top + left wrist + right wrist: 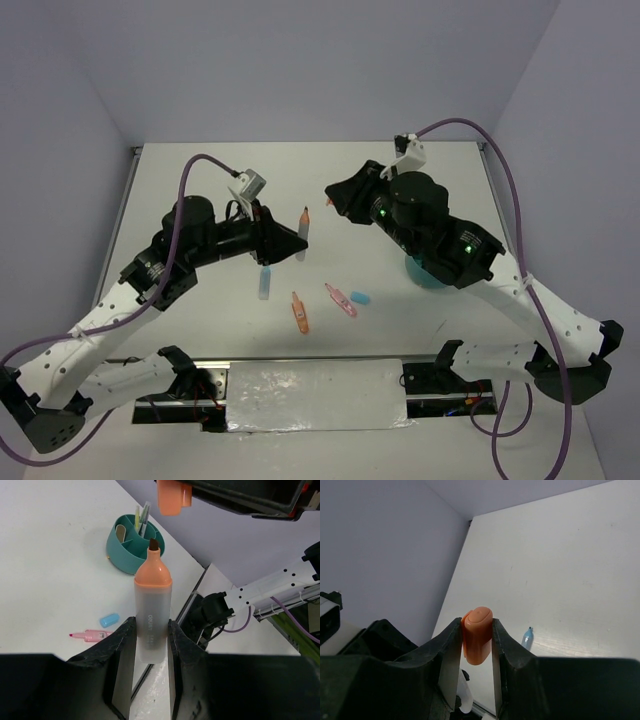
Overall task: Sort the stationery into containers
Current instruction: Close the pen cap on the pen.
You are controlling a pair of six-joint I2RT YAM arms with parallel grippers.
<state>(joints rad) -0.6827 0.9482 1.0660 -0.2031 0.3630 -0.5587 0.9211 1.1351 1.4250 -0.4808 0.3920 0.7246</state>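
Observation:
My left gripper [151, 626] is shut on an uncapped orange highlighter [152, 605] and holds it upright above the table; both show in the top view, the gripper [293, 243] and the highlighter [302, 232]. My right gripper [477, 626] is shut on the orange cap [477, 636], just above and right of the highlighter's tip [333, 203]. The teal cup [131, 542] holds several pens; in the top view it [424, 275] is mostly hidden under my right arm. On the table lie a light blue tube [265, 282], an orange highlighter [299, 312], a pink highlighter [341, 300] and a small blue cap [360, 297].
The arm bases and a white foil-covered strip [315, 395] run along the table's near edge. Grey walls close in the table at the back and both sides. Purple cables loop over both arms.

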